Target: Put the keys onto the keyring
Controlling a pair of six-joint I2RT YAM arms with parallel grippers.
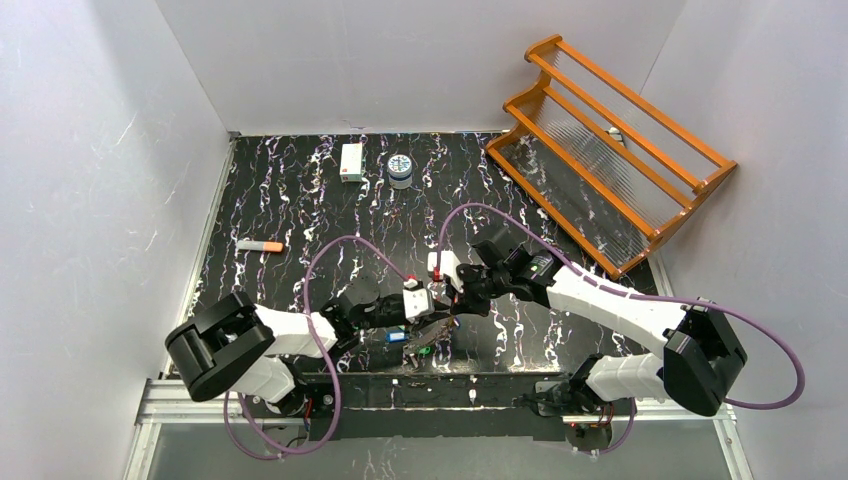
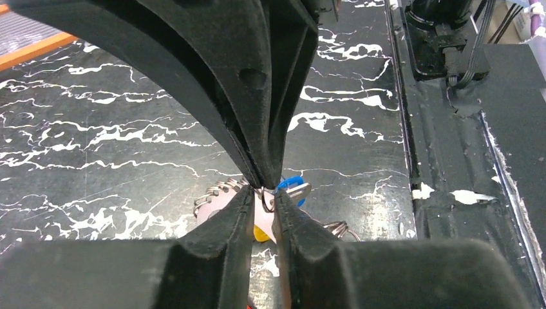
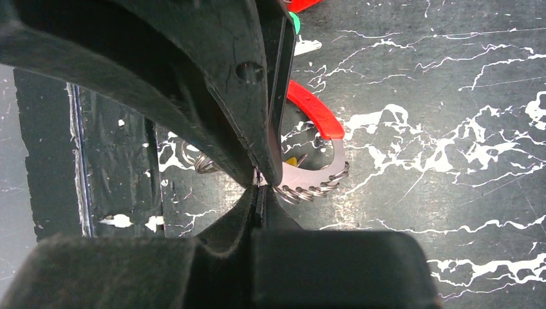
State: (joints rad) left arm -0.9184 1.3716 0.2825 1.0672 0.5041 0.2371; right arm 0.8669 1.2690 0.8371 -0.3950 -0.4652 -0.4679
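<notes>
The job looks to be in mid-threading, not finished. Both arms meet low over the near middle of the black marbled counter (image 1: 300,200), and the bunch is caught between them just above its surface. The left claw (image 2: 264,193) is closed narrow, its tips pinching a thin loop of silver wire that I take for the keyring (image 2: 265,201). The right claw (image 3: 259,185) is pressed fully together on the edge of a flat silver piece, which appears to be the curved metal part of the red-gripped keyring holder, right beside a stack of coiled ring wire (image 3: 309,190). Several keys seem to hang there already: a blue-capped key (image 2: 291,185) just behind the left tips and a bit of yellow cap (image 2: 261,233) below them. A green cap (image 3: 294,22) and a bare silver key (image 3: 308,45) show further off in the right wrist view, apparently on the counter. Whether they are joined to the ring cannot be told. So at least one key probably remains to be worked on. The ring is thin, bright and springy-looking, with tight turns; the keys are small and flat, with glossy plastic caps.
</notes>
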